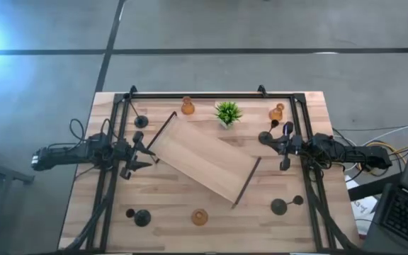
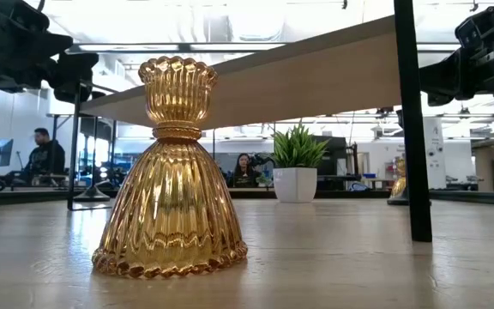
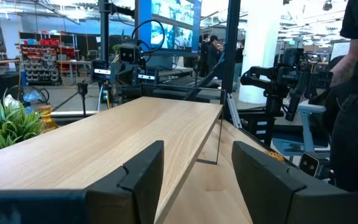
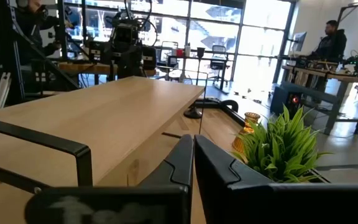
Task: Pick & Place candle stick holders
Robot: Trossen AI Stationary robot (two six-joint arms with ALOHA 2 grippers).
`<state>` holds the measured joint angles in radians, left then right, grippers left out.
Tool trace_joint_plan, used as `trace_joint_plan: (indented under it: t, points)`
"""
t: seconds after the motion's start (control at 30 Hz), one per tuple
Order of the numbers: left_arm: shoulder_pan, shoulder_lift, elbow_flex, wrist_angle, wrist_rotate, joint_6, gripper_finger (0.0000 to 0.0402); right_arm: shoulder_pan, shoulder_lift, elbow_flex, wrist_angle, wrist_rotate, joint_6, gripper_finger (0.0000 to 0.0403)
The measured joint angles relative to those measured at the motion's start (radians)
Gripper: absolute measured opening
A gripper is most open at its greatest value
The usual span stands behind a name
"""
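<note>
- Amber glass and black metal candle stick holders stand scattered around the edges of the tabletop (image 1: 83,205), none yet collected.
- Amber holders: one (image 1: 188,106) at upper centre, one (image 1: 277,112) at upper right beside the potted plant (image 1: 228,112), one (image 1: 200,217) at lower centre, which fills the low view (image 2: 171,172) upright.
- Black holders: one (image 1: 140,120) at upper left, one (image 1: 142,217) at lower left, one (image 1: 280,206) at lower right, and one (image 1: 265,137) at right centre, just beside the right pincer.
- Raised wooden shelf stands diagonally at centre, nothing on it; likely the spot the holders are meant to reach.
- Left pincer (image 1: 139,154) hovers at the shelf's left end, fingers spread apart and holding nothing, seemingly ready for a first pick.
- Right pincer (image 1: 283,145) hovers at the shelf's right end; its wrist view shows the fingers (image 4: 182,163) pressed together with nothing between them.
- People show in the room beyond, one of them close by the tabletop.
</note>
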<state>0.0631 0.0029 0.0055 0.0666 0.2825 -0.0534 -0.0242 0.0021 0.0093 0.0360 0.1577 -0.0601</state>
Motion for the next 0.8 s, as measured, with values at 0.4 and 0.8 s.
trace_joint_plan:
  t: [0.4, 0.8]
  points:
    - [0.0, 0.0, 0.0, 0.0, 0.0, 0.0, 0.0195, 0.0, 0.0, 0.0, 0.017, 0.0, 0.004, 0.0008]
    - [-0.001, 0.0, 0.0, 0.0, 0.0, 0.0, 0.0195, 0.0, 0.0, 0.0, 0.132, 0.0, 0.04, 0.0008]
